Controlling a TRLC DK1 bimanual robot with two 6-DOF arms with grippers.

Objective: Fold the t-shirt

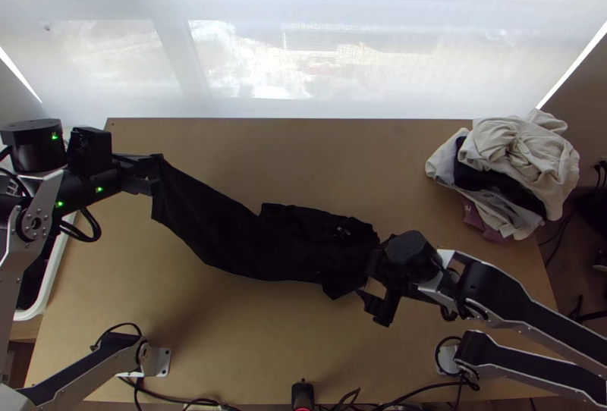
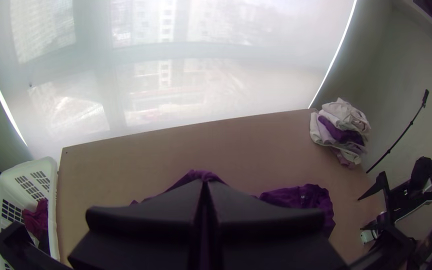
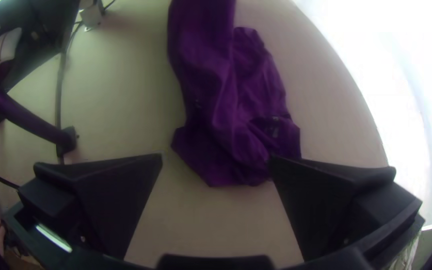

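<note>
In the top view the black t-shirt [image 1: 292,248] stretches from the left gripper [image 1: 155,172] to the right gripper [image 1: 375,290]. Its left end is lifted; the rest lies bunched on the table. The left wrist view has the left gripper [image 2: 205,187] shut on the shirt [image 2: 296,196], which looks purple there. In the right wrist view the right gripper [image 3: 217,162] stands open above the bunched end of the shirt [image 3: 221,100], with cloth between and beyond its two fingers but not gripped.
A pile of light and dark clothes [image 1: 523,161] sits at the table's far right corner. Beside the table's left edge stands a white basket [image 2: 51,210] holding some cloth. Cables run along the near edge of the table [image 1: 250,365].
</note>
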